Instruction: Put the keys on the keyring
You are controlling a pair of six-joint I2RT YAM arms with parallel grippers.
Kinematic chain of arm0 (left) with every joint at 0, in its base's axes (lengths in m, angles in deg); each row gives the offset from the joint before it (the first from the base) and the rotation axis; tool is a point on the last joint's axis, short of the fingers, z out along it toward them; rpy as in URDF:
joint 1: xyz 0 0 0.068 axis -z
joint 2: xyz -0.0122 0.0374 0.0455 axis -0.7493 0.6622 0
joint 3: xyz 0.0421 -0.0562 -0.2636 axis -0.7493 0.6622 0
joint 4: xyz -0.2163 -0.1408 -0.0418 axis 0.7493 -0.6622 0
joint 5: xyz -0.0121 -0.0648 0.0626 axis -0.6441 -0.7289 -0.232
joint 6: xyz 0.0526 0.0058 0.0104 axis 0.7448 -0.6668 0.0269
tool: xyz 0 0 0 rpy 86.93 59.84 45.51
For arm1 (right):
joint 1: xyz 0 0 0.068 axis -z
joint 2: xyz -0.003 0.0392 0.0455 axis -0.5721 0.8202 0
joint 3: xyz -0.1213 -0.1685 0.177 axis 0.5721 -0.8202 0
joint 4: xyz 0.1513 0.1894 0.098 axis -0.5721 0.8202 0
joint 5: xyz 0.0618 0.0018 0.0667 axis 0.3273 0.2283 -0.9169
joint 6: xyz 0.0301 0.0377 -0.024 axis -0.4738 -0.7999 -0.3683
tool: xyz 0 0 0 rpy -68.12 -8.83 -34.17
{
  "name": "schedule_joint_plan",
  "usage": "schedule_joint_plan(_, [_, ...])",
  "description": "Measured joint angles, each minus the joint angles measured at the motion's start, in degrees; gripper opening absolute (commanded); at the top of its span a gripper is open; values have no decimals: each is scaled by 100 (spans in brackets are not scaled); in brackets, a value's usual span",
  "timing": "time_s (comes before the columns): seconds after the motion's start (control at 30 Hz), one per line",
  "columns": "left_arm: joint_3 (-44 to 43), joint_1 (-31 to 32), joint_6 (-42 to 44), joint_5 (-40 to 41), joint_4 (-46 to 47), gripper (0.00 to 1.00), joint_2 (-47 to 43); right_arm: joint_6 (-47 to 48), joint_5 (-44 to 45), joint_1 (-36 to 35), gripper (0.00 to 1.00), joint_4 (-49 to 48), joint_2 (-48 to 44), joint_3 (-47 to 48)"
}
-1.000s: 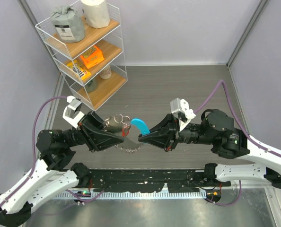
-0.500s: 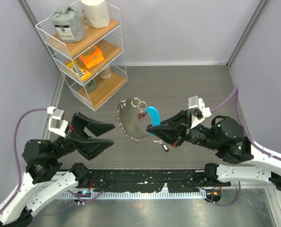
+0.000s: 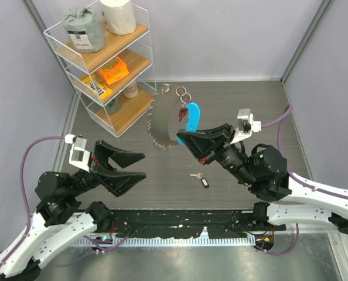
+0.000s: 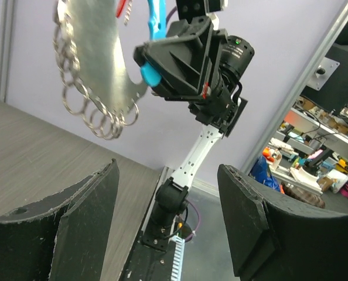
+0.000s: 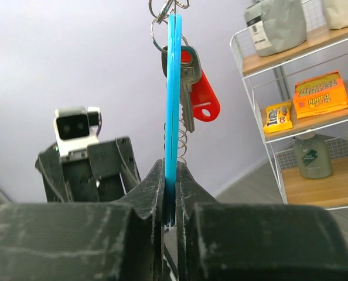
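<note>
- Rack: far left, boxes + rolls on its shelves.
- L gripper: near left, jaws wide apart, nothing btwn them.
- Keyring's plate: curved, silvery, up off table, centre, just left of blue tag; small rings along its edge.
- Keyring: rings at top, blue tag upright, red tag + one key beside it.
- R gripper: clamped on blue tag's lower end.
- Loose key: flat on table, near side of R gripper.
</note>
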Motion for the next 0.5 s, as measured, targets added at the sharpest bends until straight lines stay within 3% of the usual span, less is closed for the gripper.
schedule_joint_plan(0.2, [232, 0, 24, -282, 417, 74, 168, -240, 531, 0, 6, -713, 503, 17])
schedule_joint_plan(0.5, [304, 0, 52, -330, 970, 74, 555, -389, 824, -107, 6, -883, 1191, 420])
